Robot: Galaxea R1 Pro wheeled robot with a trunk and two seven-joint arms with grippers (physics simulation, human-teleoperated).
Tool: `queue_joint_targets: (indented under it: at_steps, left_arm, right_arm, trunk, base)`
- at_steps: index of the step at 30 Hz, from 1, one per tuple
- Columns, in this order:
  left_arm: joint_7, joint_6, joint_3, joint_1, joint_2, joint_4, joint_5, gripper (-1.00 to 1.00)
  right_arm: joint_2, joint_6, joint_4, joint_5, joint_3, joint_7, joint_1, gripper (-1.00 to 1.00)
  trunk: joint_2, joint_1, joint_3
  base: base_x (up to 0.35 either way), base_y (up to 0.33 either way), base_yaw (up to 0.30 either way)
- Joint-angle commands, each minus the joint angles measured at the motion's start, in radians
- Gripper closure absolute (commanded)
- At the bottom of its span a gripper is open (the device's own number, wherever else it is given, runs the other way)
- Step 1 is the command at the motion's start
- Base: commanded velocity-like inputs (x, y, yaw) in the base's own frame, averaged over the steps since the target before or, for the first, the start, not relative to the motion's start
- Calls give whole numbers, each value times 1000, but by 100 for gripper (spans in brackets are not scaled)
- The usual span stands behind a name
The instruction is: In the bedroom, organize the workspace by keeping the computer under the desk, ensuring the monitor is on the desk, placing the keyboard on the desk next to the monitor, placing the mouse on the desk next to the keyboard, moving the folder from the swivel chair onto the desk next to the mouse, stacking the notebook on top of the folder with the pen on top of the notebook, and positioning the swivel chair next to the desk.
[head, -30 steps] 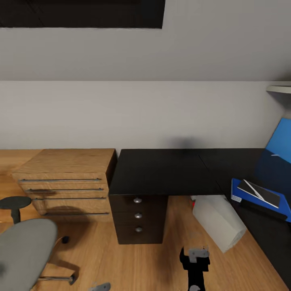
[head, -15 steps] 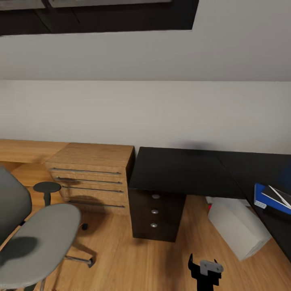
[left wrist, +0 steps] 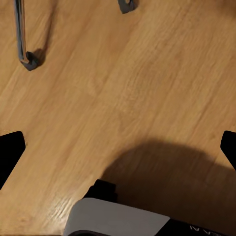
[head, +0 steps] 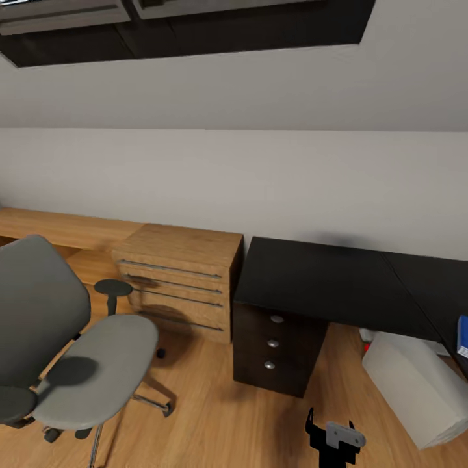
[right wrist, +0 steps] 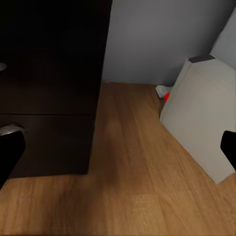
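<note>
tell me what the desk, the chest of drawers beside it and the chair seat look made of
Desk: matte black, possibly painted wood or laminate; no grain shows, and its drawers have round metallic knobs. Chest of drawers: light wood with visible grain and thin metal bar handles. Swivel chair seat: smooth grey, fabric or plastic, hard to tell.

In the head view the right gripper (head: 331, 434) sits low at the bottom edge, a black body with a grey plate on it and two short black prongs pointing up, spread apart. In the right wrist view its two fingertips (right wrist: 11, 152) show as dark shapes at opposite edges of the picture, far apart, so the jaws stand wide with nothing between them. In the left wrist view the left gripper (left wrist: 118, 152) points down, its fingertips likewise at opposite edges, spread wide and holding nothing, with part of the robot's own grey and black body beneath.
</note>
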Motion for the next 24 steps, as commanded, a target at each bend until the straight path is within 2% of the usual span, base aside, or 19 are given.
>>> queue_joint_targets:
  at_steps: [1,12,21,24]
  left_arm:
    - [7,-6,-8,-1,1,1,11,-100]
    - [7,-8,-12,-1,0,27,10,-100]
    - [7,-7,-13,-1,0,29,10,-100]
    - [7,-6,-12,-1,0,29,12,-100]
  right_arm:
    - [0,-2,2,1,9,-6,0,-100]
    - [-1,10,2,1,9,-5,0,-100]
    - [0,4,2,0,9,-6,0,-100]
    - [0,4,2,0,10,-6,0,-100]
  trunk:
    - [-1,0,-1]
    - [-1,0,-1]
    - [-1,0,-1]
    - [-1,0,-1]
  base:
    - [0,0,288]
    - [-15,0,288]
    - [-285,0,288]
    - [-121,0,288]
